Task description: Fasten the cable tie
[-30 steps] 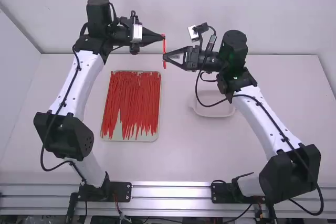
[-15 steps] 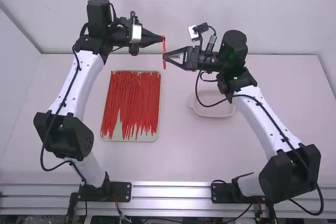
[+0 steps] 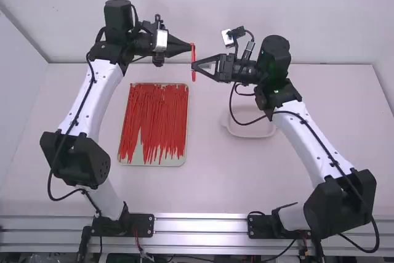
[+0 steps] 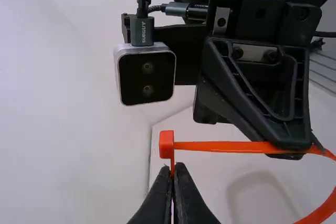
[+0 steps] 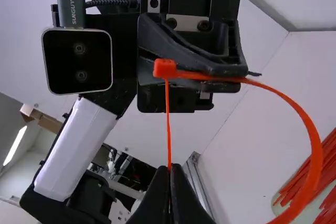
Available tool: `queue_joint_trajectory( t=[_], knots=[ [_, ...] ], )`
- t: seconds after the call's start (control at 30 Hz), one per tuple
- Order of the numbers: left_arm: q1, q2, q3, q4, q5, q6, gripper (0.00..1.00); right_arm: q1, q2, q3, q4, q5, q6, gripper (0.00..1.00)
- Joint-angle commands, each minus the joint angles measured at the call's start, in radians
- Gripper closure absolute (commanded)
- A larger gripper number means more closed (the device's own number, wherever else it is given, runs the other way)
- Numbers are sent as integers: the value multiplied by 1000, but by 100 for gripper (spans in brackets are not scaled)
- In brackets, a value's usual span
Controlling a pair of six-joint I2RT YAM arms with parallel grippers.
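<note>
1. The cable tie (image 3: pixel 193 73) is held in the air between the 2 arms, above the far part of the worktop (image 3: pixel 209 177), just beyond the far right corner of the tray of red ties (image 3: pixel 154 124).
2. The left gripper (image 3: pixel 188 46) comes in from the left, and its fingers are clenched on the tie right at the square head (image 4: pixel 166 141).
3. The right gripper (image 3: pixel 194 66) comes in from the right, tip almost against the left one. It is pinched tight on a thin straight stretch of strap (image 5: pixel 167 124) that leads directly from its tips to the head.
4. In the right wrist view, a 2nd run of strap leaves the head and bows away in a wide loop (image 5: pixel 310 135). This suggests the tail is already through the head, though the slot itself is too small to confirm.
5. The relation that matters is that the straight stretch runs across the right gripper's reach. Drawing that gripper toward the front, away from the head, with the left one bracing the head, would probably shrink the loop.
6. A white tub (image 3: pixel 249 129) sits on the worktop below the right arm.
</note>
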Motion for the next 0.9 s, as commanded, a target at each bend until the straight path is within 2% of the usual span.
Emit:
queue_joint_trajectory(
  t=[0.0, 0.37, 0.6, 0.87],
  knots=[
    [-16, -11, 12, -3, 37, 20, 98, -5, -3, -6, 3, 11, -5, 100],
    [-14, -11, 12, -7, 38, 15, 98, -23, -3, -6, 3, 12, -5, 100],
    [-15, -11, 12, -89, 42, 108, 98, -44, -3, -5, 20, 13, 26, 100],
    [-28, -11, 12, -117, 48, 106, 98, -39, -3, -5, 34, 46, 25, 100]
  ],
)
